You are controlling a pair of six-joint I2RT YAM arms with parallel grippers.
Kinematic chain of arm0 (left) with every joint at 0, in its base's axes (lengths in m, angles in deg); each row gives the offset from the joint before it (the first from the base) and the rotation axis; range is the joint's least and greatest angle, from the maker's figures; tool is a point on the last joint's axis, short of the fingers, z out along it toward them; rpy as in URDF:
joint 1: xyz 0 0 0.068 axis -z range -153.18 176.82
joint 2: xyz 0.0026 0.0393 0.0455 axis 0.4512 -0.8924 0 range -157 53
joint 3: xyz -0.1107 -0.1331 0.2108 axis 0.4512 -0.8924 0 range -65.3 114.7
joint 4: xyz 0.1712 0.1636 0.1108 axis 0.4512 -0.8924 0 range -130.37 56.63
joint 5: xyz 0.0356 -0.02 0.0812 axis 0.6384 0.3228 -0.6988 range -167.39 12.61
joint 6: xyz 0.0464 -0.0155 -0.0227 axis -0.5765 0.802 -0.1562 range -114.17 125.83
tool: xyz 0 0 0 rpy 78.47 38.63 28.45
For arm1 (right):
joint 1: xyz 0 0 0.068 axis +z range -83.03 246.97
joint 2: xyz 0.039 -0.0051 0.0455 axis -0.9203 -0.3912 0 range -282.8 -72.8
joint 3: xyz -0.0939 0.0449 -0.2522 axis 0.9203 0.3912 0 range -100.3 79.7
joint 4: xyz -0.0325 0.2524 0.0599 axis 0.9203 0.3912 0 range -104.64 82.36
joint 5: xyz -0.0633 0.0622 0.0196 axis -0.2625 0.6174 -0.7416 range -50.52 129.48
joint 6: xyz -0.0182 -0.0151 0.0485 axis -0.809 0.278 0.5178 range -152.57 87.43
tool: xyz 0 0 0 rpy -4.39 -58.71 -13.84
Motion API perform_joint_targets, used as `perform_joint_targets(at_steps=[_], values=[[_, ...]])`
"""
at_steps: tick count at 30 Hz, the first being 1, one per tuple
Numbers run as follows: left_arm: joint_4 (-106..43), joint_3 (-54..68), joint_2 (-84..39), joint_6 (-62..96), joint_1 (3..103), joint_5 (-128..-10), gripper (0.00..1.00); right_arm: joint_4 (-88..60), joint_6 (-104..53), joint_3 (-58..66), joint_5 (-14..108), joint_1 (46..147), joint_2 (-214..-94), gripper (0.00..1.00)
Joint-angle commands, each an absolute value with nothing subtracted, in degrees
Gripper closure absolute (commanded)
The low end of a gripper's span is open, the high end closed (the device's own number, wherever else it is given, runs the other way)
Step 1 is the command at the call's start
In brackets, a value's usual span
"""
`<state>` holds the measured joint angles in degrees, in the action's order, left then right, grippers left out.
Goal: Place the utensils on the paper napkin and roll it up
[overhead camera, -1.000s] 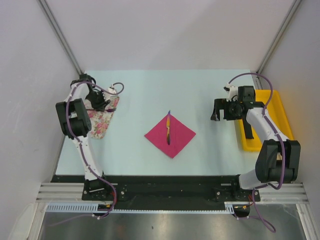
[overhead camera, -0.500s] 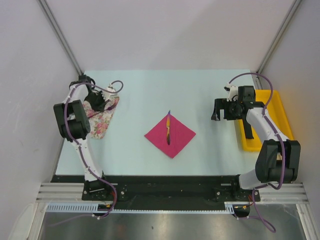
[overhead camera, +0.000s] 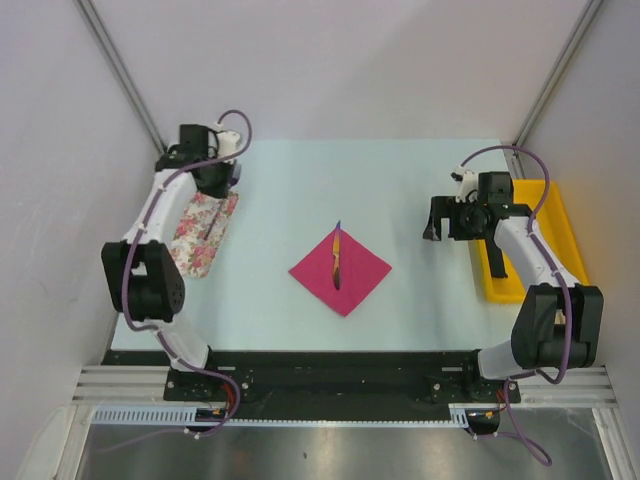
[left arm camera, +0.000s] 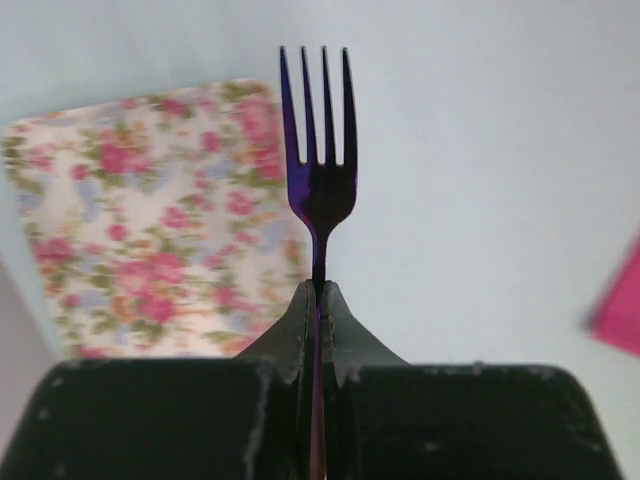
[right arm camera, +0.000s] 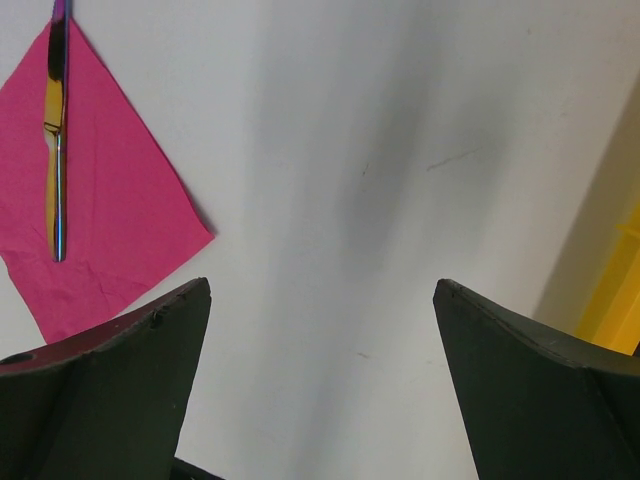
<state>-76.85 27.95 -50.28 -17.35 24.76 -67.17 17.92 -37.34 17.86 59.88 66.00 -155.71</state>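
We're mid-transfer w/ the 2nd utensil. The left gripper (left arm camera: 318, 305), upper left of the top view, pinches the purple fork (left arm camera: 320, 150) by its handle near the floral cloth (left arm camera: 140, 220). The yellow-orange piece (overhead camera: 337, 258) lies on the pink napkin (overhead camera: 362, 268) at centre. The right gripper (right arm camera: 322, 290), mid-right, is spread wide & empty. Next, we reckon: carry the fork over, lay it beside the other piece, then roll.

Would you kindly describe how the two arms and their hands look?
The left arm and right arm have white links, black joints and looping purple cables. The left hand and right hand each have two black wedge-shaped fingers.
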Motion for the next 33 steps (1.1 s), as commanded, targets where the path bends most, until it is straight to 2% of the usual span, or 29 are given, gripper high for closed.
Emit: perform_joint_targets(at_steps=[1,3,8,12,15,23,33], values=[[-73.6,22.8,-41.6,12.7,38.1,-77.2,1.0,16.8,-35.0,18.2,61.2,65.7,-152.1,0.0],[-73.3,21.3,-41.2,21.4,44.1,-81.9,1.0,16.9,-34.9,18.6,61.4,65.8,-151.7,0.0],[-77.2,24.9,-47.7,39.0,53.7,-84.2,1.0,17.6,-34.4,19.0,61.3,65.7,-151.1,0.0],[-75.7,27.0,-52.9,45.3,62.4,-86.8,1.0,17.3,-33.9,19.9,61.7,65.7,-150.5,0.0],[-74.4,28.6,-57.3,48.3,65.9,-83.9,1.0,16.7,-33.6,20.8,61.7,65.7,-150.1,0.0],[-72.5,34.4,-65.6,50.5,69.8,-86.1,1.0,16.6,-33.7,23.1,61.6,65.2,-149.2,0.0],[-71.5,36.2,-69.3,49.5,70.5,-89.2,1.0,16.4,-33.8,22.8,62.4,65.1,-150.1,0.0]])
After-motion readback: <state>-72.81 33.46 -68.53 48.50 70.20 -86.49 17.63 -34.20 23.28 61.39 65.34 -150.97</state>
